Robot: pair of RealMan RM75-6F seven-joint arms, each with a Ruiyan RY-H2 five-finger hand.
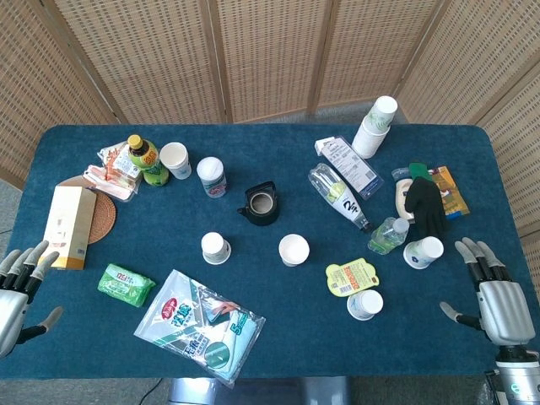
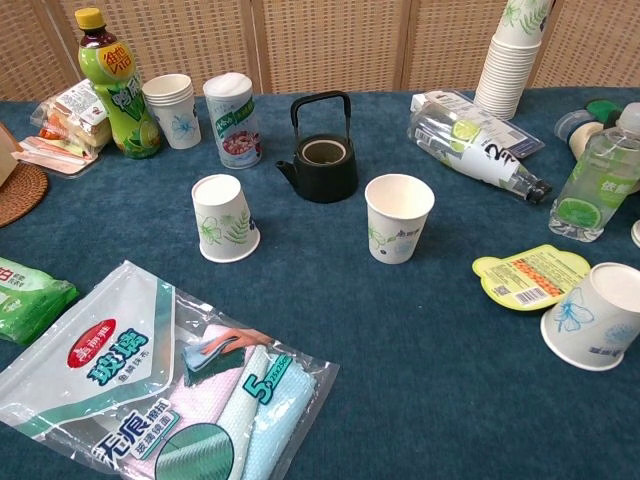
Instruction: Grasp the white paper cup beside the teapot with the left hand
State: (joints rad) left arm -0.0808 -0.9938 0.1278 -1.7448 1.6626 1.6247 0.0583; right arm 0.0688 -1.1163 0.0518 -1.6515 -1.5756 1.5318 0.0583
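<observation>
The black teapot (image 1: 260,203) (image 2: 323,152) stands mid-table. An upright white paper cup (image 1: 294,250) (image 2: 399,217) sits just in front of it to the right. An upside-down white paper cup (image 1: 215,247) (image 2: 223,217) sits in front of it to the left. My left hand (image 1: 15,294) hangs off the table's left front corner, fingers spread, holding nothing, far from both cups. My right hand (image 1: 496,297) hovers at the right front edge, fingers spread and empty. Neither hand shows in the chest view.
A bag of cloths (image 1: 201,325) and a green packet (image 1: 126,283) lie between my left hand and the cups. A green bottle (image 1: 144,159), a cup stack (image 1: 175,159) and a can (image 1: 211,176) stand behind. Bottles (image 1: 338,196), a yellow lid (image 1: 352,277) and upside-down cups (image 1: 364,305) are on the right.
</observation>
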